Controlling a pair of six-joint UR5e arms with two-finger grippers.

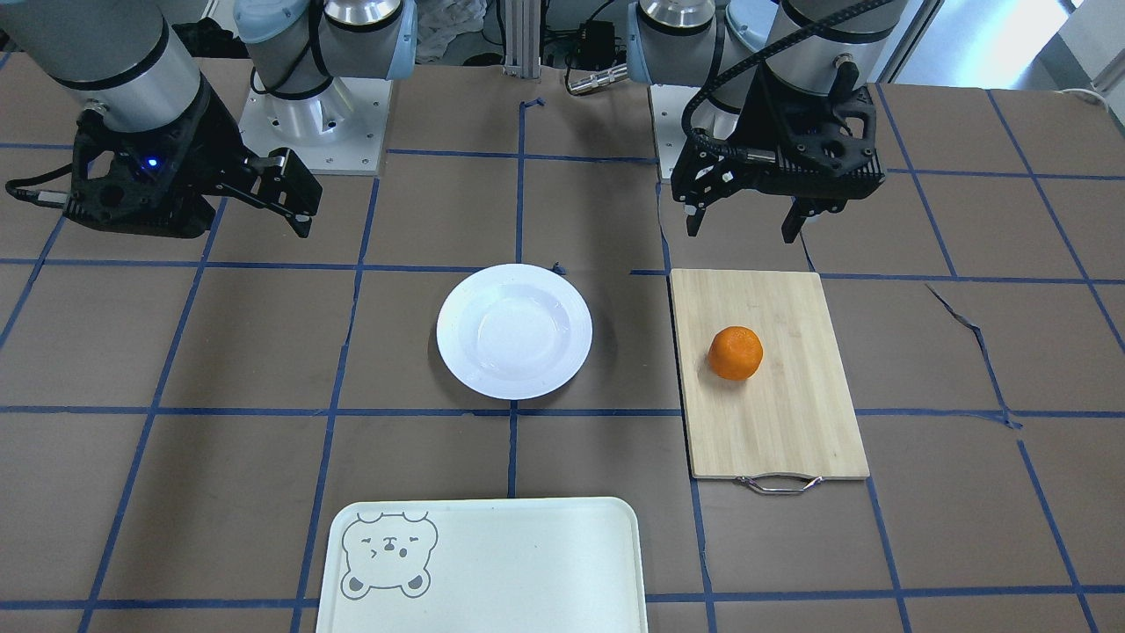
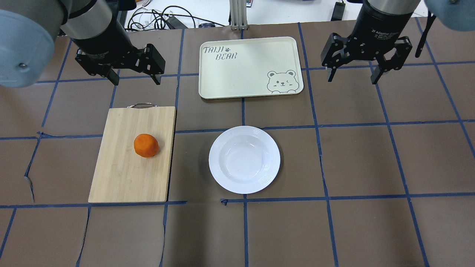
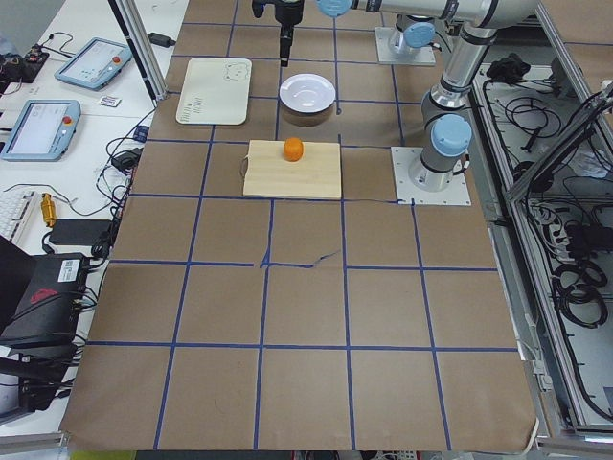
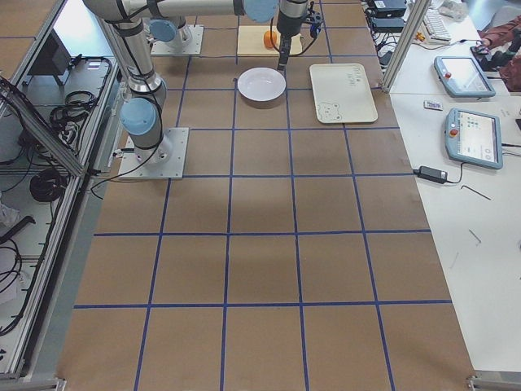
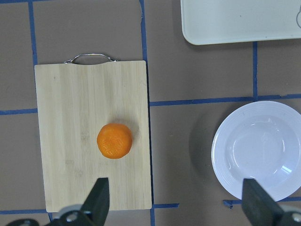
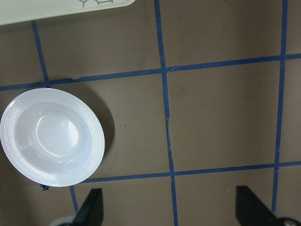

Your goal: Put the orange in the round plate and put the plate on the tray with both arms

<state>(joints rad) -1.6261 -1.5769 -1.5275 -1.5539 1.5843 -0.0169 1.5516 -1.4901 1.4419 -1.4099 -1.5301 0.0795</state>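
The orange (image 2: 146,145) (image 1: 736,352) (image 5: 114,141) lies on a bamboo cutting board (image 2: 126,178), left of the round plate. The white round plate (image 2: 244,159) (image 1: 514,331) (image 6: 51,136) stands empty at the table's middle. The cream tray (image 2: 237,74) (image 1: 527,563) with its bear face lies beyond the plate, nothing on it. My left gripper (image 2: 136,79) (image 1: 743,229) hangs open above the table near the board. High to the tray's right, my right gripper (image 2: 352,78) (image 1: 294,202) is open too. Neither holds anything.
The cutting board (image 1: 773,413) has a metal handle (image 2: 141,105) on its far end. Brown paper with blue tape lines covers the table. Cables and tablets (image 4: 476,134) lie off the table's far edge.
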